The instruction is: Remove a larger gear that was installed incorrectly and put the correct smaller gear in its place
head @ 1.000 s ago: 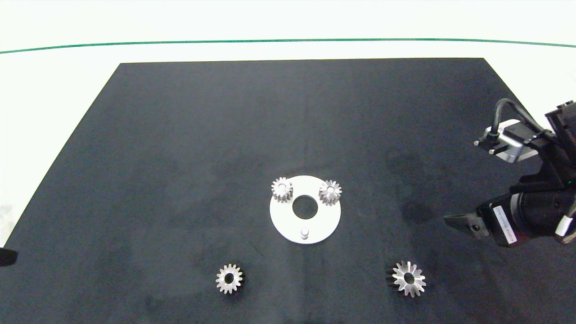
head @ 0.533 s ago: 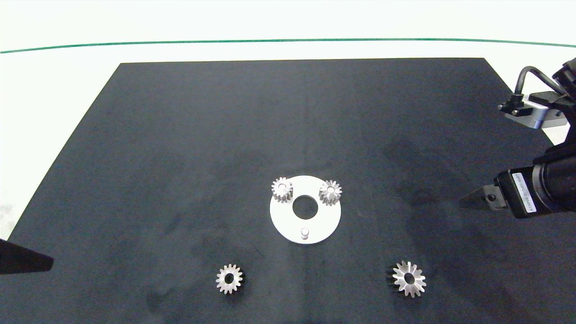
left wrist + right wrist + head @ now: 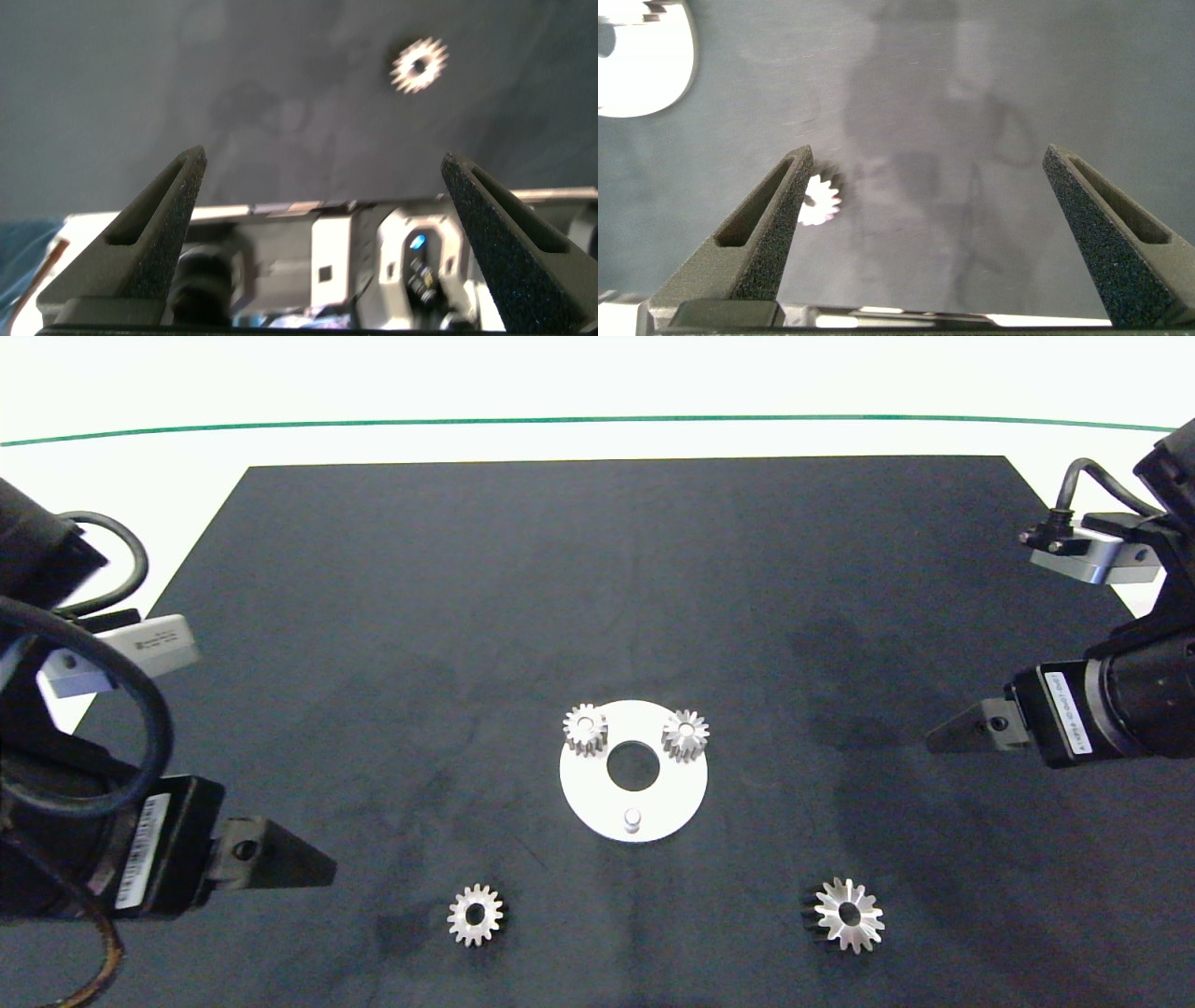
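Smaller gear (image 3: 475, 915): flat on the black mat (image 3: 597, 579), well off the round white plate (image 3: 588, 798) on its near-left side.
Bare peg (image 3: 632, 819): upright at the plate's near rim, waiting for it.
Larger gear (image 3: 848, 915): off the plate, near-right of it.
Left gripper (image 3: 327, 201): fingers spread wide, empty, left of the plate.
Best move: centre over the smaller gear, pinch across its teeth, lift level.
Right gripper (image 3: 924, 196): wide open, empty, right of the plate.

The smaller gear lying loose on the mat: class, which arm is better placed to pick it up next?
Probably the left. The left gripper, open, hovers near the smaller gear; the right gripper is across the mat, beyond the white disc.
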`<control>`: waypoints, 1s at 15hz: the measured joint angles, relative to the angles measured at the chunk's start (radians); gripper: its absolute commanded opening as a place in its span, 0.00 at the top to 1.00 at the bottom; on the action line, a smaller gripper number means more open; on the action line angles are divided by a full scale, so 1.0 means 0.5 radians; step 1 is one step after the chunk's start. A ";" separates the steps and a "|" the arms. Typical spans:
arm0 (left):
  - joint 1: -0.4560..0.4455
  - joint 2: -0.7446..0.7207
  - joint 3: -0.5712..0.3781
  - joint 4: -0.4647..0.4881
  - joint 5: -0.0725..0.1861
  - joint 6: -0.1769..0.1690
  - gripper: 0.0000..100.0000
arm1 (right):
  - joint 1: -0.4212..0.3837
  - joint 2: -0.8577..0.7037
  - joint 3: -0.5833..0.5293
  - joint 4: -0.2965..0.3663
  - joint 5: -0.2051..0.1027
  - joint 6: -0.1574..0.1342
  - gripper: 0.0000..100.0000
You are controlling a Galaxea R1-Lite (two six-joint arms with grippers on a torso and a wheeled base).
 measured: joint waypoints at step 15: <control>-0.617 0.343 0.578 -1.001 0.435 -0.278 0.00 | -0.067 -0.004 -0.064 0.080 0.097 -0.006 0.00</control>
